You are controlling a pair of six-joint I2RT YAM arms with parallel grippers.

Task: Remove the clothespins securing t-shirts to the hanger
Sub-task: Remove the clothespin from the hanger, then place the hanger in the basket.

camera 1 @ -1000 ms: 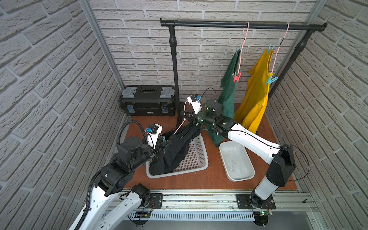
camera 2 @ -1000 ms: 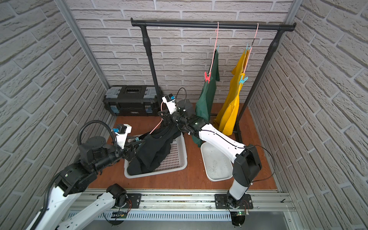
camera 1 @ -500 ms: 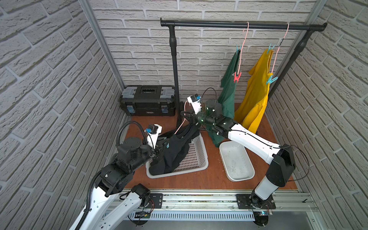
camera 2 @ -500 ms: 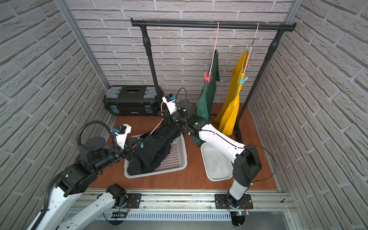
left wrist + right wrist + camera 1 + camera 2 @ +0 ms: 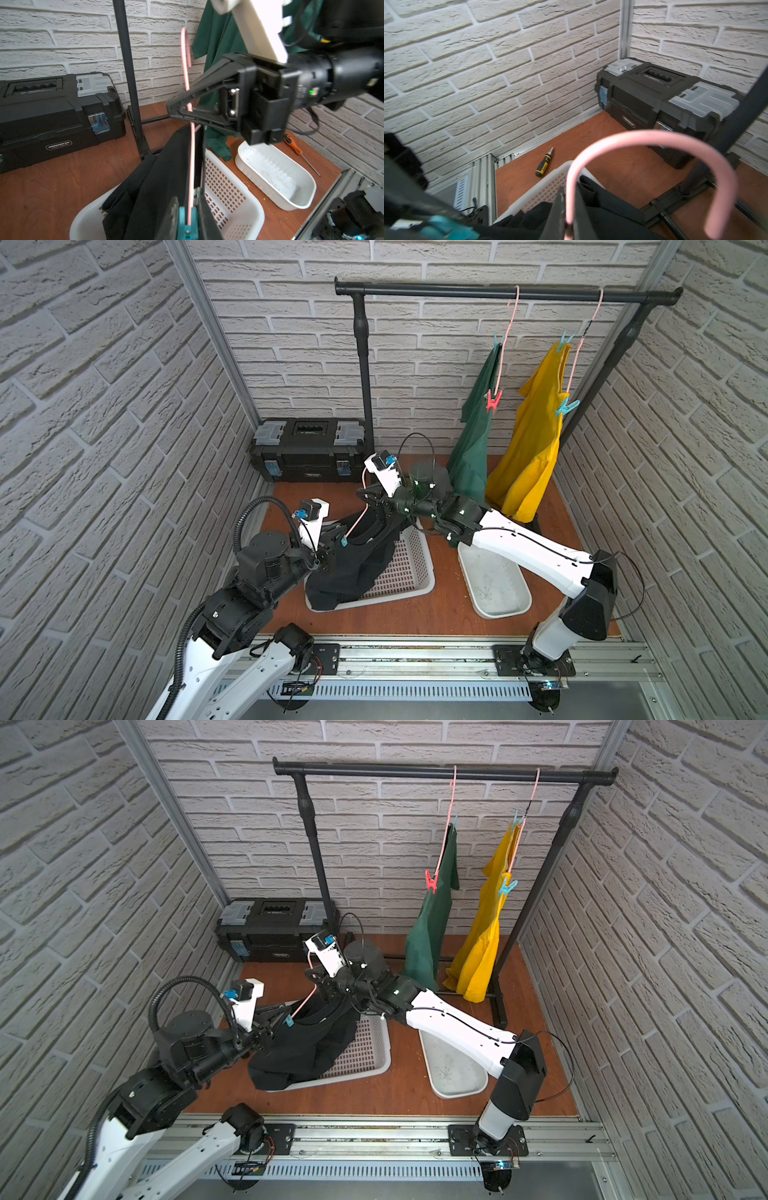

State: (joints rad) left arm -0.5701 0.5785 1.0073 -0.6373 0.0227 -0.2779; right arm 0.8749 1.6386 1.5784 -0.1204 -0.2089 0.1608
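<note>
Above the white basket [image 5: 399,593], the left gripper [image 5: 338,540] had just closed onto the teal clothespin [image 5: 344,542] on the black t-shirt [image 5: 353,568]; the right gripper [image 5: 369,499] kept clamping the pink hanger [image 5: 357,520]. Unclipping seemed imminent.

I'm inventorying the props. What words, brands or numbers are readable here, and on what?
"GREE…": white capitals on the badge on the front of the black toolbox, left wrist view; remaining letters too blurred to read.
Same badge in the right wrist and both top views: too small to read.
No other text shows.

Toolbox [image 5: 52,120] badge lettering, blurred, not readable
</note>
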